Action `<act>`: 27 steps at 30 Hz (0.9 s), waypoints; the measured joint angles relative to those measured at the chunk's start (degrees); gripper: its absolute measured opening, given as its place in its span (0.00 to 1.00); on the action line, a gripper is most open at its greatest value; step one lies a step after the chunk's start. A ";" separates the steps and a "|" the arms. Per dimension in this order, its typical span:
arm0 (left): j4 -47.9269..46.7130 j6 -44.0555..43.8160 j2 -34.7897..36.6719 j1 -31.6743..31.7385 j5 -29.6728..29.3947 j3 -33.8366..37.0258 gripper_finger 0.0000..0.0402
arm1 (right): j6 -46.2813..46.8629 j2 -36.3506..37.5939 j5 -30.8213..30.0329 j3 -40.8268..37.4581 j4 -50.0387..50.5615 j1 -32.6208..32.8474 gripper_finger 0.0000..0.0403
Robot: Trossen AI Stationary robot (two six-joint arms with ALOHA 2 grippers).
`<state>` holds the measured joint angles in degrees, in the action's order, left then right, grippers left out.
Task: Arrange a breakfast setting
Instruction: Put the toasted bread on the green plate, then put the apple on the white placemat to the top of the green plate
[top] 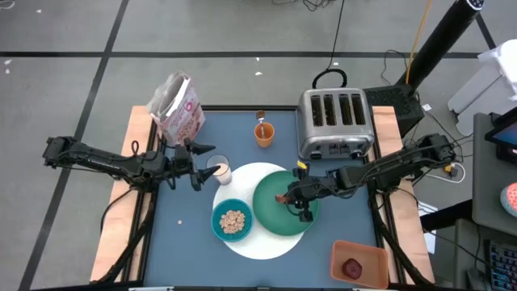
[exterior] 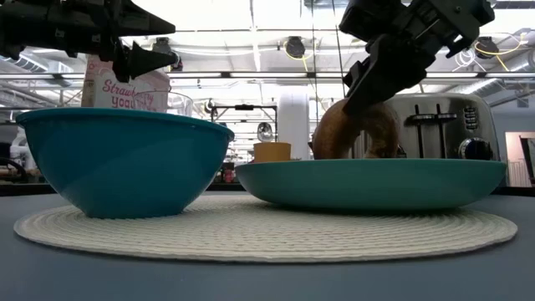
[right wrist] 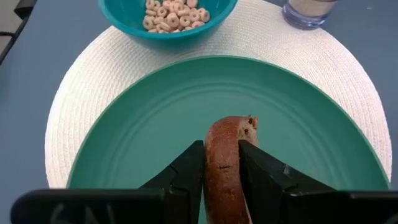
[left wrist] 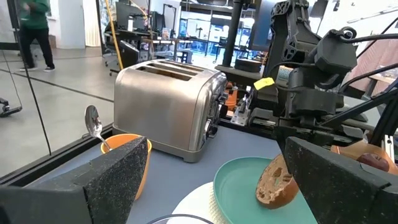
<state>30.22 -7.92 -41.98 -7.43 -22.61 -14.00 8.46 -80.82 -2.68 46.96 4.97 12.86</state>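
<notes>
The round white mat carries the large green plate and the teal bowl, which holds cereal. The brown ring bread stands on edge over the plate, with my right gripper shut on it. The milk glass stands on the mat's left rim. My left gripper is level and open just left of the glass, its fingers apart from it. The orange cup with the silver spoon in it stands behind the mat. The dark-red fruit lies in the orange tray. My right gripper pinches the ring bread by its two flat faces, one finger on each side. The fingers slant down from the table's right side. The bread stands upright on edge, and its lower rim meets the plate's floor.
The silver toaster stands at the back right, close behind my right arm. A cereal bag stands at the back left corner. The orange tray sits at the front right. Bare blue table lies at the front left.
</notes>
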 joint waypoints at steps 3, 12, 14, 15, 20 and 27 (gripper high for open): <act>0.00 0.55 0.00 0.00 0.00 0.00 0.96 | 1.74 0.00 0.00 -0.01 0.04 0.00 0.22; 0.00 0.70 -0.02 0.01 0.00 0.00 0.96 | 2.85 0.00 -0.04 -0.02 0.02 0.00 0.27; 0.00 0.68 0.00 -0.01 0.00 0.00 0.96 | 2.86 0.00 -0.05 -0.02 0.02 0.00 0.31; 0.00 0.66 0.00 0.01 0.01 0.00 0.96 | 2.86 0.00 -0.06 -0.02 0.00 0.00 0.34; 0.00 0.09 0.00 -0.01 0.02 0.00 0.96 | 2.85 0.00 -0.09 -0.02 -0.04 0.00 0.47; 0.00 0.05 0.00 0.00 0.02 0.00 0.96 | 2.85 0.00 -0.17 -0.02 -0.07 0.00 0.61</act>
<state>30.22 -7.87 -41.98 -7.44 -22.59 -14.00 11.31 -80.82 -2.85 46.94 4.91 12.86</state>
